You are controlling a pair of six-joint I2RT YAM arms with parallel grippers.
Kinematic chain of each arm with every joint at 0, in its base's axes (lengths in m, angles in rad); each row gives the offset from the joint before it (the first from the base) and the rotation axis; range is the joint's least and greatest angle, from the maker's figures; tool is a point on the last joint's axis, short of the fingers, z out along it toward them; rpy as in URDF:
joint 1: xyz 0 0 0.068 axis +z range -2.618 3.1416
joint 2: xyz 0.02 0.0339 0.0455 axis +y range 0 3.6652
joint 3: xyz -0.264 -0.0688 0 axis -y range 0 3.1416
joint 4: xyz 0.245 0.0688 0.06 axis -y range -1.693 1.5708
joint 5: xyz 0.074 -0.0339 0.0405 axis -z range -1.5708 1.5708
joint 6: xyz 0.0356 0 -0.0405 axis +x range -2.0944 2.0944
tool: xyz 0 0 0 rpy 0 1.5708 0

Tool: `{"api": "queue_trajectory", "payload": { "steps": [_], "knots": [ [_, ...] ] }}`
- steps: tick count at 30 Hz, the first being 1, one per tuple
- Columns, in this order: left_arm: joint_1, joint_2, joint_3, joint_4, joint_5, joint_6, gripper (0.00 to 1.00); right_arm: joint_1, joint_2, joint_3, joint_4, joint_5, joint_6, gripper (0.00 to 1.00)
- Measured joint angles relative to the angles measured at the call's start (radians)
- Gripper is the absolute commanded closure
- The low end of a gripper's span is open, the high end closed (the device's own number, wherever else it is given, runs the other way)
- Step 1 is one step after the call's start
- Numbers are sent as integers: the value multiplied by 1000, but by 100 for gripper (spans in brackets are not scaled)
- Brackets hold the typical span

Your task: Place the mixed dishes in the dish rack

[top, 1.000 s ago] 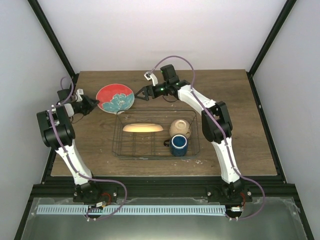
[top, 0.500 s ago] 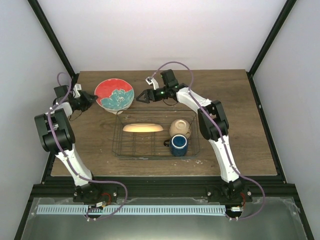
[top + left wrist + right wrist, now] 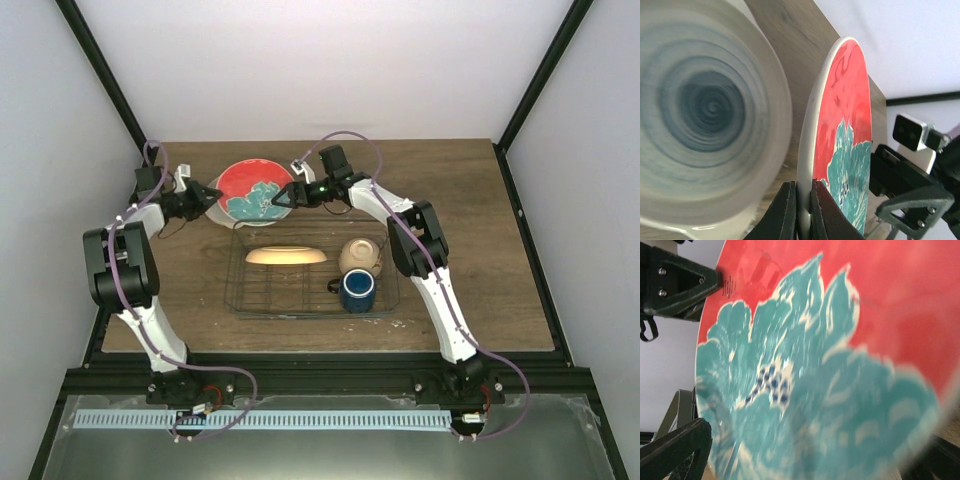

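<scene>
From above, my left gripper (image 3: 212, 195) holds the red plate with teal flowers (image 3: 250, 190) face up at a slant, just behind the dish rack (image 3: 390, 300). My right gripper (image 3: 283, 196) is at the plate's other edge. The orange-yellow plate (image 3: 286, 256), the cream bowl (image 3: 360, 254) and the dark blue mug (image 3: 358, 290) are inside the rack. In the left wrist view my fingers (image 3: 785, 212) are pinched on the rim, and the white plate with blue-green centre (image 3: 705, 110) lies on the surface (image 3: 790, 30) close beside. In the right wrist view the flowers fill the picture; my right jaws are spread wide and grip nothing. I think the right side should take the rim firmly before the left lets go. Then the plate should be turned on edge and lowered into a free divider row.
</scene>
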Motion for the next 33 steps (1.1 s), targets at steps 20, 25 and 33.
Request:
{"api": "queue_trajectory", "payload": {
  "steps": [20,25,33],
  "knots": [
    [-46,-13,-33,75,55,29,94,-42,19,7,96,-111,176,99],
    [-47,-12,-33,85,55,1,72,-42,19,7,112,-111,148,99],
    [-47,-11,24,-2,34,29,49,-47,14,7,117,-72,74,99]
  ]
}}
